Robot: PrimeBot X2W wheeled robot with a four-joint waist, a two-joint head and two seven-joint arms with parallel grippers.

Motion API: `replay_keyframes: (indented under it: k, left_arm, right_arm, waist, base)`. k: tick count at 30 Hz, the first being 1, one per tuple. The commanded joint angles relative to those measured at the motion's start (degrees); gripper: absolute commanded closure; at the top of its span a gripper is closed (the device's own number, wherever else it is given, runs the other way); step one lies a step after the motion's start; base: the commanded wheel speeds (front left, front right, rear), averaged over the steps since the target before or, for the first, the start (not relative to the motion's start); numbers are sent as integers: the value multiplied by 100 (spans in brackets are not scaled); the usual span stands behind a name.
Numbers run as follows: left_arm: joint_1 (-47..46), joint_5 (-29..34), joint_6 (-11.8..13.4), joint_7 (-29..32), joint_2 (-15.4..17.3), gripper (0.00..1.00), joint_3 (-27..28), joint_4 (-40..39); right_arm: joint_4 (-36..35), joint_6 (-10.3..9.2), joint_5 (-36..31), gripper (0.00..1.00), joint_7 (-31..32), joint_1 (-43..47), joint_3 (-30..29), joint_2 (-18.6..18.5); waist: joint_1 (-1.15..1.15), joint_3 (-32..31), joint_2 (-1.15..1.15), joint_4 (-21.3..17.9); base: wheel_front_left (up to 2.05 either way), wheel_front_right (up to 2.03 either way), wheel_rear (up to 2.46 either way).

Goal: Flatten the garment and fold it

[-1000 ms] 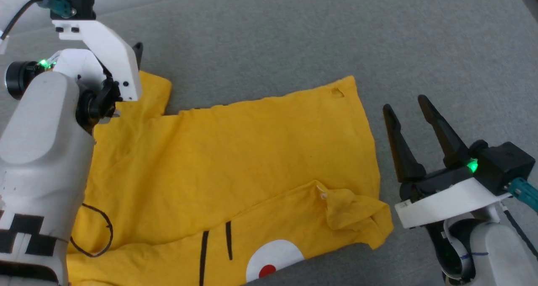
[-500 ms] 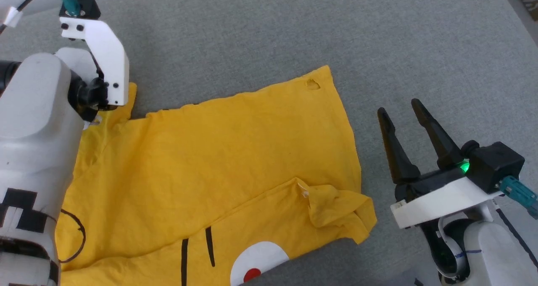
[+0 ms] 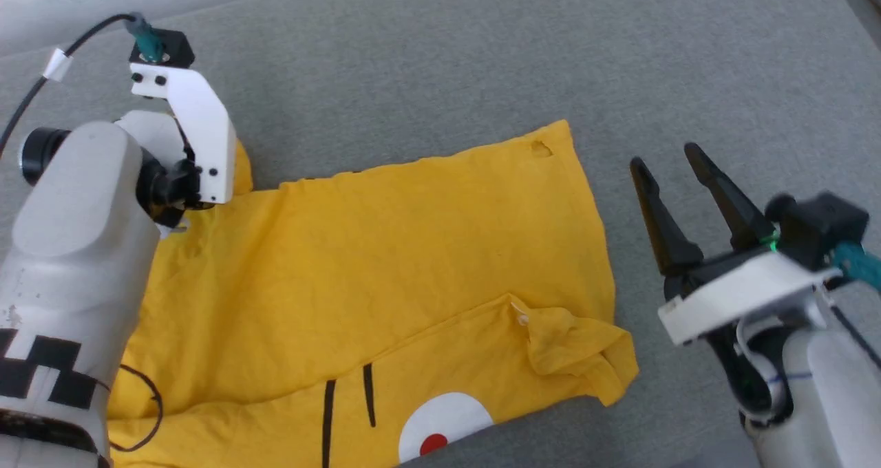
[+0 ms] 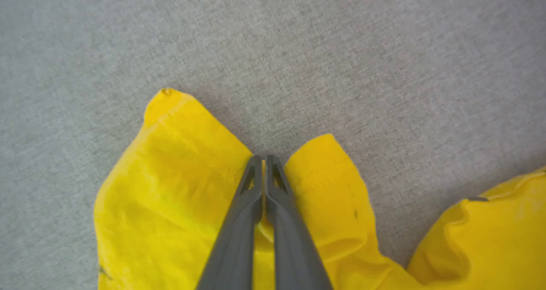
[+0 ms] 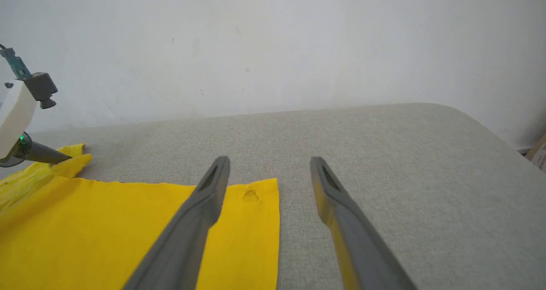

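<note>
On the grey padded surface (image 3: 482, 55), centre of the head view: the garment (image 3: 413, 248), bright yellow, lies spread over the middle and lower left of the frame, mostly flat with shallow wrinkles.
Garment, upper right corner: a small mark (image 3: 540, 149) sits just inside the corner; the right edge runs down the frame from there.
Garment, lower right: a bunched fold (image 3: 578, 354) of cloth lies doubled over on the body, its tip pointing toward the lower right.
Print: two black bars (image 3: 347, 402) and a white patch (image 3: 444, 423) with a red dot, at the bottom edge of the head view, centre.
Left gripper (image 4: 264, 158): fingers pressed together, a sliver of yellow cloth pinched between them. The grip is at the edge of a sleeve (image 4: 170, 175), which puckers up on either side of the fingers, centre of the left wrist view.
Left forearm (image 3: 76, 248): pale, covers the left side of the head view and overlaps the garment's left part; the fingertips are hidden behind the wrist there.
Right gripper (image 3: 664, 155): jaws wide apart, grey surface showing between them. It is at the right of the head view, beside the garment's right edge and apart from it.
Contact with surface, right gripper: none.
Right wrist view: the garment fills the lower left; a white wall (image 5: 273, 47) stands behind the surface.
</note>
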Motion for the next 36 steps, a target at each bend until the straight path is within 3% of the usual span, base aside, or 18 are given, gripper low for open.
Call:
replay_keyframes:
  k: [1, 12, 23, 24, 25, 28, 36]
  left_arm:
    - [239, 69, 43, -63, 25, 100, -44, 53]
    - [-107, 107, 3, -1001, -326, 100, -56, -757]
    - [-1, 14, -34, -1209, -436, 100, -104, -1024]
    - [14, 2, -36, -1209, -432, 100, -104, -1021]
    - [28, -13, -39, -1211, -430, 100, -103, -1014]
    - [59, -59, -41, -1257, -416, 100, -77, -983]
    - [451, -316, 69, -1944, -296, 100, 290, -1125]
  right_arm:
    - [99, -5, 94, 0, 84, -193, 23, -46]
    - [2442, -5, 1016, 0, 1983, -2023, 733, -836]
    - [3907, -5, 1591, 0, 4138, -2532, 1328, -876]
    - [3971, -5, 1653, 55, 4313, -2524, 1328, -851]
    - [4017, -5, 1702, 100, 4459, -2521, 1327, -830]
    - [3926, -5, 1752, 100, 4447, -2598, 1320, -839]
    - [3506, -5, 1536, 100, 2941, -2515, 1019, -963]
  waist:
    - [0, -106, 0, 179]
    - [0, 150, 0, 1012]
    - [0, 268, 0, 1336]
    - [0, 256, 0, 1336]
    - [0, 239, 0, 1335]
    - [0, 172, 0, 1331]
    - [0, -450, 0, 1377]
  base:
    - [0, 0, 0]
    - [0, 0, 0]
    - [0, 0, 0]
    - [0, 0, 0]
    - [0, 0, 0]
    - [0, 0, 0]
    - [0, 0, 0]
